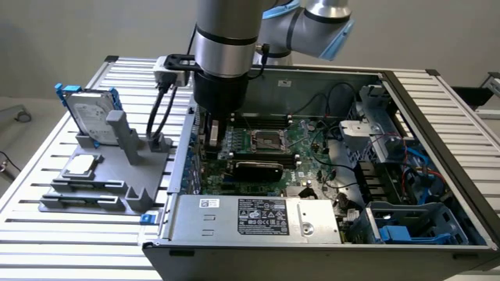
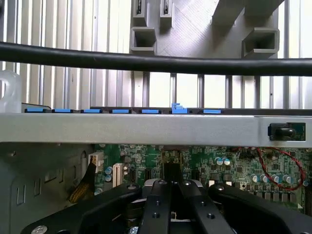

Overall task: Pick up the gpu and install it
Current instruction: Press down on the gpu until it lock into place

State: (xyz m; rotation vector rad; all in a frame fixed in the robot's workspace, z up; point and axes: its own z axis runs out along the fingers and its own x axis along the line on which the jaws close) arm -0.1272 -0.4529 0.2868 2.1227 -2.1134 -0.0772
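1. Pincer point(image 1: 217, 140) point(image 2: 171, 181): one, black and two-fingered, on the single grey arm. It is lowered inside the open grey metal computer case point(image 1: 312, 82), jaws drawn fully together. Whether they nip anything cannot be told.
2. The gpu point(image 1: 258, 170): one, a thin card with a black rounded cooler shroud. It sits on the green motherboard point(image 1: 308, 161), below the pincer and a little way off to its side.
3. Step in hand, as judged: installation rather than pick-up, since the card is already in the case at the slot area. Seating calls for the card's lower edge lined up with its slot and an even push straight down.
4. Power-supply box point(image 1: 266, 216): one, large, silver and labelled. It lies near the pincer, on the far side of the gpu from it.
5. Hard drive point(image 1: 90, 117): one, silver, in a blue frame. It stands upright on the one grey plastic holder point(image 1: 86, 190), well apart from the pincer and outside the case wall.
6. Clips point(image 2: 92, 111): seven, blue, in a row along the case's rear wall, which the pincer faces.
7. Tabletop point(image 1: 47, 240): one, of slatted aluminium, carrying case and holder.
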